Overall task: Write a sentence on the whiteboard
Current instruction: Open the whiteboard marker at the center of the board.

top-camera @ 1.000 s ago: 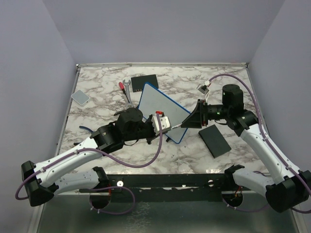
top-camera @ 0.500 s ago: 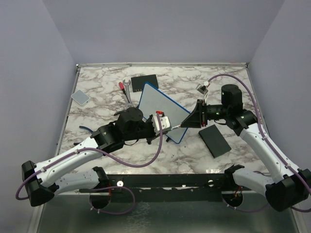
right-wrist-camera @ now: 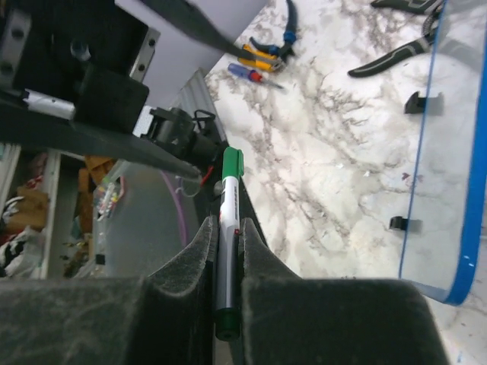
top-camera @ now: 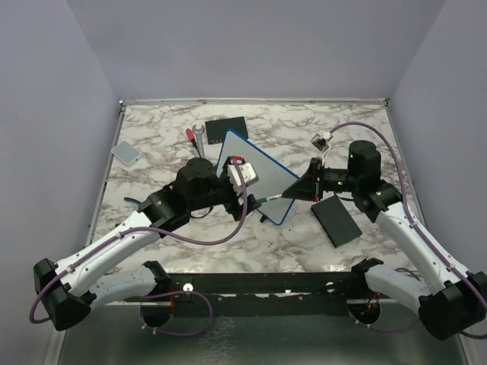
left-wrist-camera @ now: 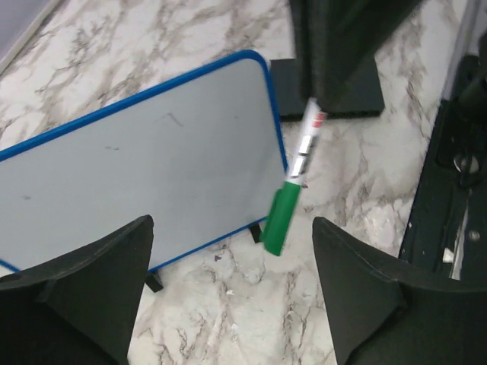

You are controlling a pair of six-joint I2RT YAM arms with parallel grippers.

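The marble table [top-camera: 152,137] carries the whiteboard [top-camera: 255,171] at its centre, face blank. The right gripper [top-camera: 295,192] clamps a capped marker [top-camera: 271,201]. Its long axis runs toward about 9 o'clock, cap facing the left gripper [left-wrist-camera: 232,228], whose fingers are spread over the board's near edge.

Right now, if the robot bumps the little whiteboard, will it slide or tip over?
It could tip over, not just slide: the whiteboard stands propped up steeply on small black feet. It looks thin and rigid, so likely light and easy to shove across the smooth marble table. Pressing one corner might rock it.
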